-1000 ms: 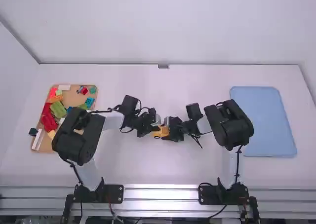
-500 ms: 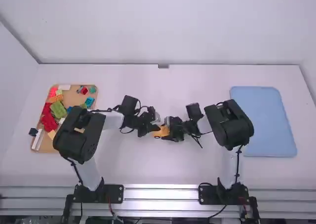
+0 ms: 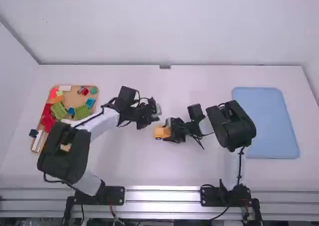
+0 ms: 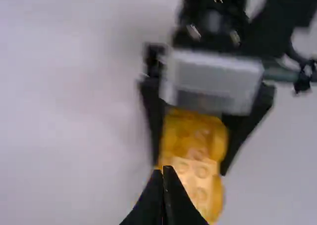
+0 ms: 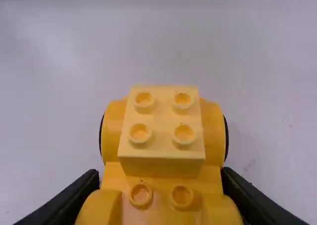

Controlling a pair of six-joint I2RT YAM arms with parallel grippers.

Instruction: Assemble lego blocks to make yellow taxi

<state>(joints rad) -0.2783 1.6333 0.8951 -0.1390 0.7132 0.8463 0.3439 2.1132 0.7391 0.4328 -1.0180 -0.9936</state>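
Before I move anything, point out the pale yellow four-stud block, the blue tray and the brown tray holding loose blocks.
Pale yellow block (image 5: 162,117): right wrist view, top face, between its studs.
Blue tray (image 3: 271,126): high view, its flat bare surface.
Brown tray (image 3: 74,98): high view, bare patch in its far half.

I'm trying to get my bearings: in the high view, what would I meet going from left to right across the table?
Brown tray of colourful blocks → left claw → yellow toy car → right claw gripping it → blue tray.
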